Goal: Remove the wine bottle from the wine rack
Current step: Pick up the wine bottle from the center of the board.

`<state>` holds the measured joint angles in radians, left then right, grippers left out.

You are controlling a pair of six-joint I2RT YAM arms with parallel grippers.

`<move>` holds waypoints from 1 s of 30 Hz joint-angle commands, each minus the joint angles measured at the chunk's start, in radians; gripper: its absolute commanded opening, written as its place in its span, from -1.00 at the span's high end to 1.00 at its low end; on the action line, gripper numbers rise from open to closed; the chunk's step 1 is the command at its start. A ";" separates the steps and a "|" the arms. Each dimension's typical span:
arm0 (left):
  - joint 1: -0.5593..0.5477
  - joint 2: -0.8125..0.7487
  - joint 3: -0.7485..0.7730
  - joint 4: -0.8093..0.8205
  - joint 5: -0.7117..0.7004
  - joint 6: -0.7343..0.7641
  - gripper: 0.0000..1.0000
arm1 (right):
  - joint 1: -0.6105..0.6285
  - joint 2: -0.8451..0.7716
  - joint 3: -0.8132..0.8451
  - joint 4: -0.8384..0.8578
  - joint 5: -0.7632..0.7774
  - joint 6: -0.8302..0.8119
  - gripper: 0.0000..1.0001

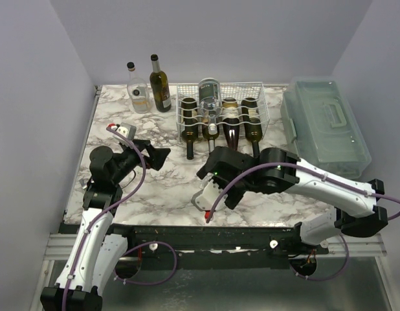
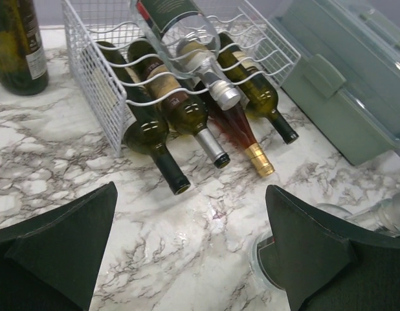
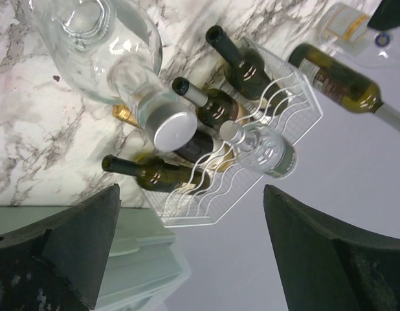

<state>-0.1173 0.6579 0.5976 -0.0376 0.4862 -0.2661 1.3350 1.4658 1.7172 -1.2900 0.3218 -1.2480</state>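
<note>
**One bottle is out of the rack**

A clear bottle (image 3: 103, 52) is on the table (image 1: 155, 188), just in front of the rack (image 1: 187, 91) and free of its wires. I think that was the job, so it looks almost done.

The right gripper (image 3: 190, 194) is near the bottle, fingers spread wide, holding nothing. The left gripper (image 2: 190, 191) is spread wide and empty too.

Five other bottles (image 1: 231, 120) lie in the rack.
</note>
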 commanded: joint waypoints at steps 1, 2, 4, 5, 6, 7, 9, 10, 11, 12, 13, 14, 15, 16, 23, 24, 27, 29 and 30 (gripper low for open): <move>0.006 -0.005 0.007 0.080 0.142 -0.018 -0.97 | -0.075 -0.063 0.021 -0.029 -0.096 0.044 -0.86; 0.005 -0.003 0.003 0.089 0.161 -0.024 -0.97 | -0.092 -0.076 0.013 -0.022 -0.106 0.044 -0.86; 0.006 0.000 -0.009 0.121 0.189 -0.044 -0.97 | -0.129 -0.104 -0.002 0.003 -0.124 0.051 -0.86; 0.004 0.000 -0.014 0.131 0.203 -0.051 -0.97 | -0.150 -0.118 -0.009 0.020 -0.133 0.054 -0.86; 0.005 0.001 -0.018 0.141 0.212 -0.057 -0.97 | -0.167 -0.135 -0.019 0.033 -0.141 0.060 -0.87; 0.003 0.003 -0.019 0.146 0.222 -0.058 -0.97 | -0.188 -0.150 -0.027 0.044 -0.154 0.065 -0.90; -0.002 0.000 -0.020 0.156 0.240 -0.053 -0.97 | -0.224 -0.187 -0.058 0.070 -0.176 0.081 -0.95; -0.005 -0.002 -0.023 0.162 0.253 -0.047 -0.98 | -0.240 -0.211 -0.076 0.086 -0.181 0.094 -0.98; -0.010 -0.004 -0.027 0.170 0.264 -0.040 -0.97 | -0.251 -0.236 -0.105 0.105 -0.183 0.106 -0.98; -0.017 -0.006 -0.032 0.177 0.276 -0.026 -0.97 | -0.265 -0.257 -0.133 0.122 -0.185 0.114 -0.99; -0.027 -0.011 -0.038 0.181 0.281 -0.015 -0.97 | -0.276 -0.282 -0.169 0.135 -0.184 0.119 -0.99; -0.037 -0.015 -0.040 0.185 0.284 0.000 -0.97 | -0.288 -0.306 -0.205 0.154 -0.182 0.134 -0.99; -0.051 -0.022 -0.046 0.187 0.290 0.012 -0.97 | -0.299 -0.327 -0.234 0.177 -0.181 0.153 -0.99; -0.064 -0.027 -0.049 0.188 0.293 0.025 -0.97 | -0.314 -0.352 -0.270 0.201 -0.184 0.172 -0.99; -0.113 -0.090 -0.078 0.188 0.348 0.006 -0.97 | -0.385 -0.458 -0.436 0.403 -0.181 0.369 -0.99; -0.118 -0.112 -0.093 0.188 0.343 0.000 -0.97 | -0.388 -0.463 -0.453 0.428 -0.169 0.413 -0.99; -0.145 -0.172 -0.131 0.188 0.332 -0.015 -0.97 | -0.392 -0.459 -0.501 0.470 -0.145 0.503 -0.99; -0.173 -0.210 -0.155 0.187 0.320 -0.018 -0.97 | -0.399 -0.427 -0.504 0.489 -0.132 0.582 -0.99; -0.188 -0.226 -0.166 0.187 0.310 -0.017 -0.97 | -0.416 -0.409 -0.498 0.492 -0.150 0.609 -0.99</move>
<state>-0.2565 0.4984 0.4770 0.1333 0.7830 -0.2726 0.9463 1.0142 1.2297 -0.9001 0.1623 -0.8257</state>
